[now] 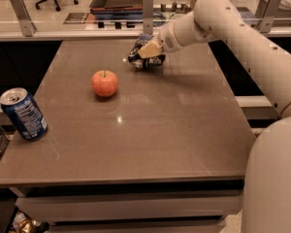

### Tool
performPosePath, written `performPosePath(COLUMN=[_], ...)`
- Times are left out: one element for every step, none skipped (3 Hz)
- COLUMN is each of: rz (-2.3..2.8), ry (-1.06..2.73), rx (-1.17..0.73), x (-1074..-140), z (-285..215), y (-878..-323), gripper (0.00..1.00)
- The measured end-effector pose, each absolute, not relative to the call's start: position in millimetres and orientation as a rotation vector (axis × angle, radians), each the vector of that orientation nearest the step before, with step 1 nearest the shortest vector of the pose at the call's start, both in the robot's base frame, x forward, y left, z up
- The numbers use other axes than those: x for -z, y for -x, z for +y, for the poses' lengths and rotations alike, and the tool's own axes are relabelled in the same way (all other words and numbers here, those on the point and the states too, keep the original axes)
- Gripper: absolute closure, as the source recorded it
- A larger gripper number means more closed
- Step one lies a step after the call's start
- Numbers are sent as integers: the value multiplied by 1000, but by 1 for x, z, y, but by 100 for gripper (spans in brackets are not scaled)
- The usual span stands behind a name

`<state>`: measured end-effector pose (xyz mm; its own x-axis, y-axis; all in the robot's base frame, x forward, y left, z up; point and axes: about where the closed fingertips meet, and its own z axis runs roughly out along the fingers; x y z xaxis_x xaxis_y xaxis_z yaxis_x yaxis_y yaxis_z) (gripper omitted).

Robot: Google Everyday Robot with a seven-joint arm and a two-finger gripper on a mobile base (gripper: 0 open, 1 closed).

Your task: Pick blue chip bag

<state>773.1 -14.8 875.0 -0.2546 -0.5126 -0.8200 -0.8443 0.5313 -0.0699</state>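
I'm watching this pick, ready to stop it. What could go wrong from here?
The gripper is at the crumpled blue chip bag near the far edge of the table; the glossy foil may slip free or get pushed off the back. The apple nearby could roll if bumped.

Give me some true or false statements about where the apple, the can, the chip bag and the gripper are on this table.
1. The gripper is at the chip bag, near the far edge of the table. True.
2. The apple lies touching the chip bag. False: bare tabletop separates them, and the apple sits nearer the camera.
3. The soda can stands on its base near the table's left edge in the picture. True.
4. The soda can stands between the apple and the chip bag. False: it is off to the side, closer to the camera than both.
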Motion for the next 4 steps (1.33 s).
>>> performPosePath(rz=[1880, 1824, 1658, 1479], ry=[1103, 1104, 1140, 1189], rx=[-485, -573, -721, -755], x=[-905, -898, -911, -950], z=[-22, -17, -9, -7], y=[-777, -778, -773, -765], gripper=[100, 100, 100, 100])
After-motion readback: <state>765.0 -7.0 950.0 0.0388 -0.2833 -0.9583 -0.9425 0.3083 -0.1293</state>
